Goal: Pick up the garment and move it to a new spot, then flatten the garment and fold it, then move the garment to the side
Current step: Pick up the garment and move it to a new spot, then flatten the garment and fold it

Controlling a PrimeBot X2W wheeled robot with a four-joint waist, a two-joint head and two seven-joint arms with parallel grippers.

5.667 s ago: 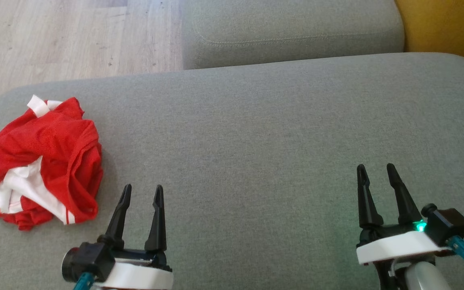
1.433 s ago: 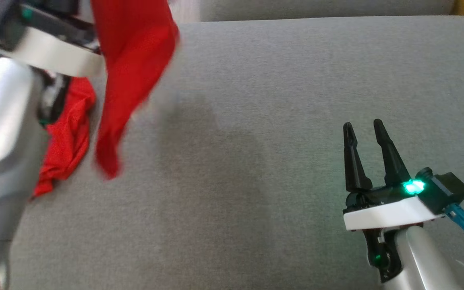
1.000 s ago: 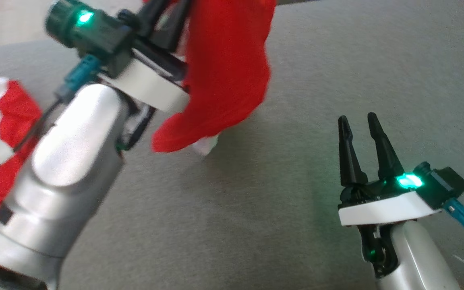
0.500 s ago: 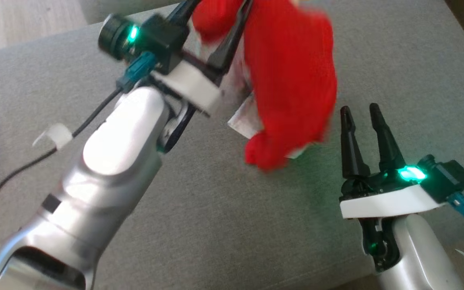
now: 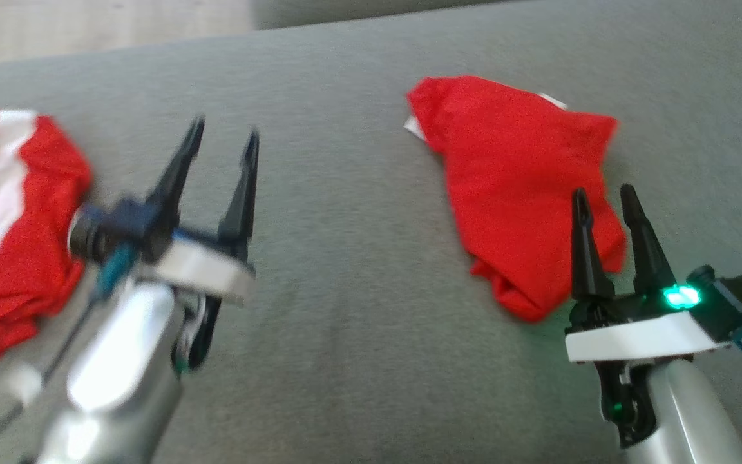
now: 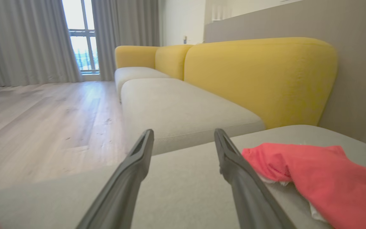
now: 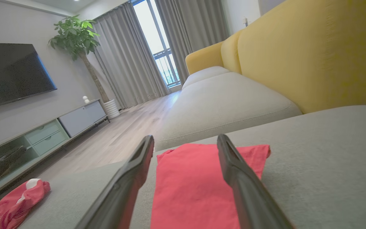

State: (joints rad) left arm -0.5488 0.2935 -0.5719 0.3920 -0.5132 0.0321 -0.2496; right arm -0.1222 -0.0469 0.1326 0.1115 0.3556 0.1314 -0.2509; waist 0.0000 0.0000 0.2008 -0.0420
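A red garment (image 5: pixel 519 187) lies loosely spread on the grey sofa seat (image 5: pixel 345 309), right of centre; a white edge peeks out at its far side. In the right wrist view this garment (image 7: pixel 189 187) lies straight ahead between the fingers. In the left wrist view the same garment (image 6: pixel 322 181) sits off to the right. My left gripper (image 5: pixel 219 138) is open and empty, left of centre, well apart from the garment. My right gripper (image 5: pixel 603 193) is open and empty, its tips over the garment's near edge.
Another red garment with a white stripe (image 5: pixel 4 219) lies crumpled at the seat's left end, also the red-and-white heap (image 7: pixel 14 203) in the right wrist view. A second grey cushion (image 6: pixel 176 111), a yellow backrest (image 6: pixel 259 76) and wooden floor (image 6: pixel 43 121) lie beyond.
My left gripper opened and let the red garment drop onto the seat in front of the right gripper, then drew back to the left. The head camera also shifted.
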